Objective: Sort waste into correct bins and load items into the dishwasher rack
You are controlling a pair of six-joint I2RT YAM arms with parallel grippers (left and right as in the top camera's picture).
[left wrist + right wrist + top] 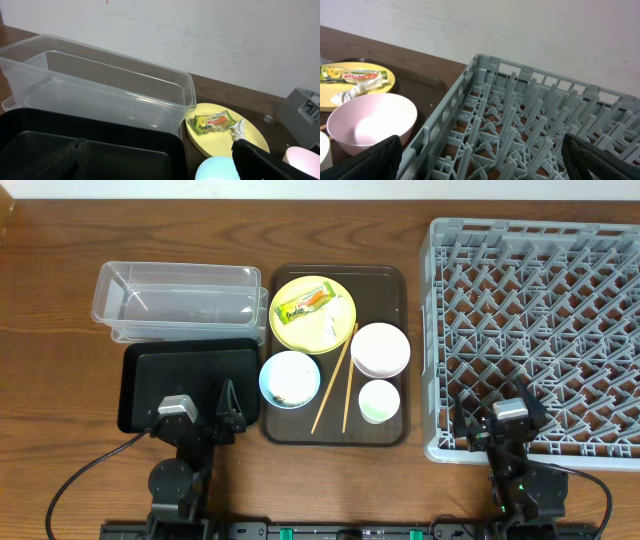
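Left gripper (pixel 200 413) and right gripper (pixel 505 420) — both with fingers spread wide, nothing held or touched.
Item for the likely first move: snack wrapper (pixel 302 304), lying on the yellow plate (pixel 298 336) inside the brown serving tray (pixel 392 280). It sits ahead of the left gripper and off to its right, long axis slanting across the plate, with a white scrap (pixel 330 328) just beside it. The left arm is judged the nearer; it hangs over the near edge of the black tray (pixel 132 380), with the clear tub (pixel 112 288) beyond. The right gripper hangs at the near left corner of the dishwasher rack (pixel 535 300) — well apart from the wrapper.
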